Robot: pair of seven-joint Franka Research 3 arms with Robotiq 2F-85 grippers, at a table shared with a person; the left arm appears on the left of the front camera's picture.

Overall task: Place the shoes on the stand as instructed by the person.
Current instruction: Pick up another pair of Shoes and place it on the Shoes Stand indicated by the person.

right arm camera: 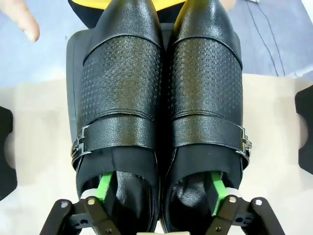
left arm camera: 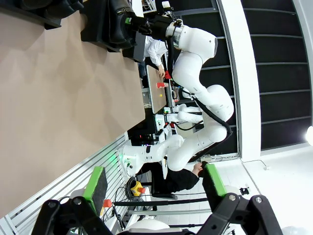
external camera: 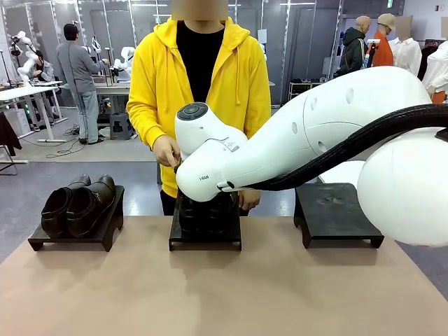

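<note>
1. Here the right arm's jaws (right arm camera: 160, 188) stand wide, one green pad (right arm camera: 104, 187) down inside the opening of each shoe of the black pair (right arm camera: 161, 107); whether the pads press the leather I cannot tell.
2. The black pair sits side by side, touching, toes pointing away from the wrist, each shoe with a strap and a metal buckle (right arm camera: 80, 146) at its outer side.
3. The pair rests on the middle stand (external camera: 205, 239), near the counter's (external camera: 224, 294) far edge, midway along it.
4. The left arm's jaws (left arm camera: 154, 186) are wide open and hold nothing, hanging off the counter's side.
5. The dark brown pair (external camera: 75, 203) sits on the left stand (external camera: 73, 238) at the far left corner; the right stand (external camera: 337, 213) is near the far right edge.
6. The person (external camera: 199, 84) stands behind the middle stand, one hand (external camera: 166, 150) beside the right arm's wrist.
7. Small dark print on the wrist housing shows the letters "RAN".
</note>
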